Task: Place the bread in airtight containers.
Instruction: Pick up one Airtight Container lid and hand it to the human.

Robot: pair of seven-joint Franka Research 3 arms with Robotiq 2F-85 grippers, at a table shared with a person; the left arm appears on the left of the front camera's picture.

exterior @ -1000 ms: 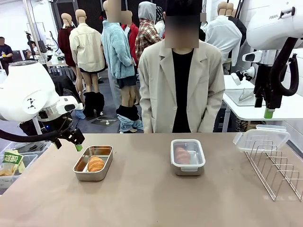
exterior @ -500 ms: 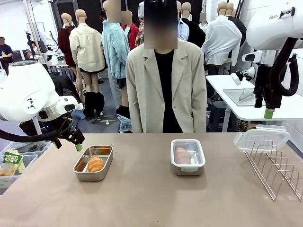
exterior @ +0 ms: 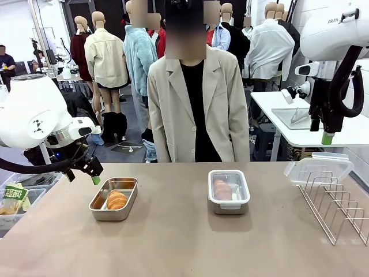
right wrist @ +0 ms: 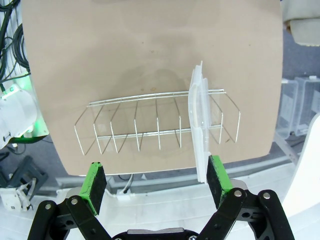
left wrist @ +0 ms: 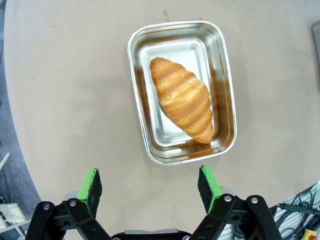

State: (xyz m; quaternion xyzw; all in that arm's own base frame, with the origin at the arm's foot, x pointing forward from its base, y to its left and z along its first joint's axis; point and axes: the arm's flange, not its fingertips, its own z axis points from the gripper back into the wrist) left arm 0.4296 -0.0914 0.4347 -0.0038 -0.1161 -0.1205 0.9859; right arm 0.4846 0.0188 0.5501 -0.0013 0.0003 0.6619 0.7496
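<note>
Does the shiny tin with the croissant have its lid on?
No, in the left wrist view the steel tin is uncovered, with the croissant lying bare inside it.

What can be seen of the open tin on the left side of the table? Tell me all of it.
The open tin is a small rectangular container of shiny steel with rounded corners, a rolled rim and no lid. It sits flat on the tan table, near the robot's left side. One golden-brown ridged croissant lies diagonally on its mirror-like floor, which reflects the pastry on the walls. The left gripper hangs above the table beside it with jaws open, touching nothing.
</note>
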